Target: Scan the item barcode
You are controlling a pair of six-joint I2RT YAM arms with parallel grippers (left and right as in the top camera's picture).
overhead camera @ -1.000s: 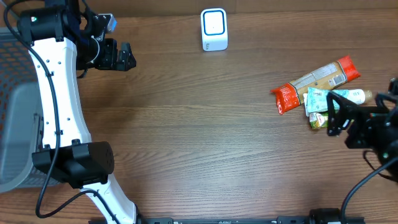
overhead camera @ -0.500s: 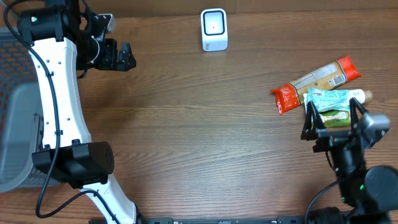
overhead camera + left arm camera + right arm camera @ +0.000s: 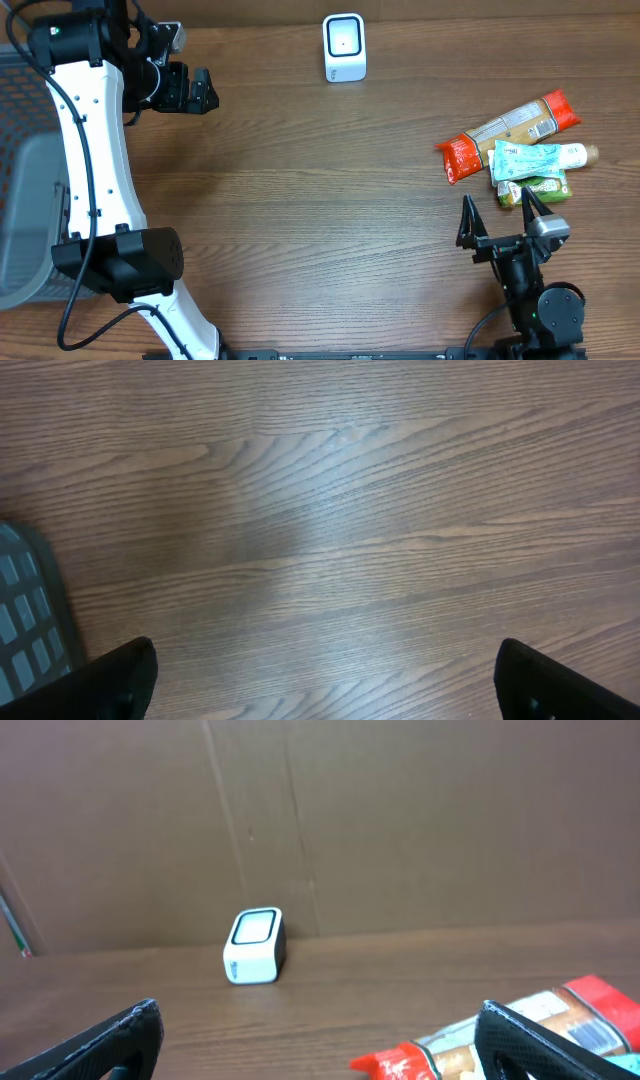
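A small pile of packaged items lies at the right of the table: a long red-and-tan packet (image 3: 510,128), a light blue tube (image 3: 536,157) and a green pack (image 3: 540,189). The white barcode scanner (image 3: 344,47) stands at the back centre, also seen in the right wrist view as the scanner (image 3: 255,946). My right gripper (image 3: 498,215) is open near the front edge, just in front of the pile, holding nothing. The red packet end (image 3: 400,1063) shows between its spread fingers. My left gripper (image 3: 203,91) is open over bare wood at the back left, empty (image 3: 330,690).
A grey mesh basket (image 3: 25,200) stands off the table's left side; its corner (image 3: 25,610) shows in the left wrist view. A brown cardboard wall (image 3: 400,820) rises behind the scanner. Bare wood lies between the scanner and the pile.
My right arm has drawn back from over the pile toward the front edge and now points at the back wall. The left arm has not moved.
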